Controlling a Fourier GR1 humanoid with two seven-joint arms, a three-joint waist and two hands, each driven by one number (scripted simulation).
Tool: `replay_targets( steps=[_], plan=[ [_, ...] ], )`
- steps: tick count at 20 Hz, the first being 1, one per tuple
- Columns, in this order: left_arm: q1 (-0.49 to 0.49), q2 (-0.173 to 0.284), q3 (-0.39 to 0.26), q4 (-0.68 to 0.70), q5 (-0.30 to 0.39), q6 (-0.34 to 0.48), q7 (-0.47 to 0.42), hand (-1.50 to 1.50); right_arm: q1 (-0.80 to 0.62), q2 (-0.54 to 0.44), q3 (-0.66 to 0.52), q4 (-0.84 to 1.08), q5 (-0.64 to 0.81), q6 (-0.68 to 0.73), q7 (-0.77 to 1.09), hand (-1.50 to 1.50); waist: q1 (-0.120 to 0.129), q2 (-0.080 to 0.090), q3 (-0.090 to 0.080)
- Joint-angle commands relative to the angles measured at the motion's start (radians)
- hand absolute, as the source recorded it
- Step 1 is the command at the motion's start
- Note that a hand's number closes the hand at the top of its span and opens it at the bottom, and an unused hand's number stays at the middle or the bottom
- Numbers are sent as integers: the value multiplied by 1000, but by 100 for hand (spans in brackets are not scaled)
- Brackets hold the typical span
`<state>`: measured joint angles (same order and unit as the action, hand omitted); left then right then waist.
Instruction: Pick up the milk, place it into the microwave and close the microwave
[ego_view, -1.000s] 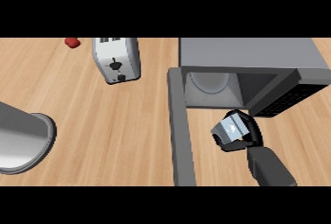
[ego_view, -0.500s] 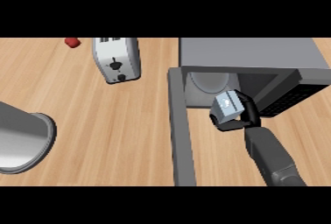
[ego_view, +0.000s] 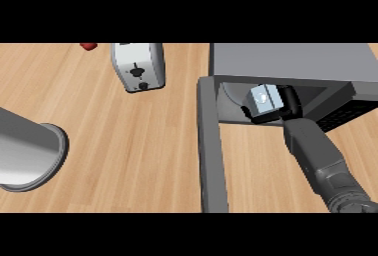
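so the right hand (ego_view: 279, 107) has its fingers curled round the milk (ego_view: 263, 98), sitting right at the microwave (ego_view: 295, 65) mouth; cavity's straight ahead; door (ego_view: 211, 150) swung open leftward

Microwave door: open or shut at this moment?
Open. The microwave door swings out toward the viewer, exposing the cavity, where the right hand holds the milk at the opening.

A: so what's the arm look like?

B: chunky dark grey forearm (ego_view: 321, 157), boxy panels, ribbed ring near the bottom end.

A: and the hand?

B: glossy black right hand (ego_view: 284, 106), thick fingers.
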<state>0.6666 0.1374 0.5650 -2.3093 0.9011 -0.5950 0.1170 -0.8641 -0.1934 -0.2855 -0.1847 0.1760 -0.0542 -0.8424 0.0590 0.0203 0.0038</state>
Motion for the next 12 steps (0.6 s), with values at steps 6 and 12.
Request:
replay_targets(
  steps=[6,12],
  plan=[
    [-87,57,17,-28,12,30,12,-150,-140,-78,18,48,51,-126,118,150,42,20,1],
    [-130,61,-11,9,5,17,9,-150,-155,-102,12,64,64,-249,123,150,72,41,2]
  ],
)
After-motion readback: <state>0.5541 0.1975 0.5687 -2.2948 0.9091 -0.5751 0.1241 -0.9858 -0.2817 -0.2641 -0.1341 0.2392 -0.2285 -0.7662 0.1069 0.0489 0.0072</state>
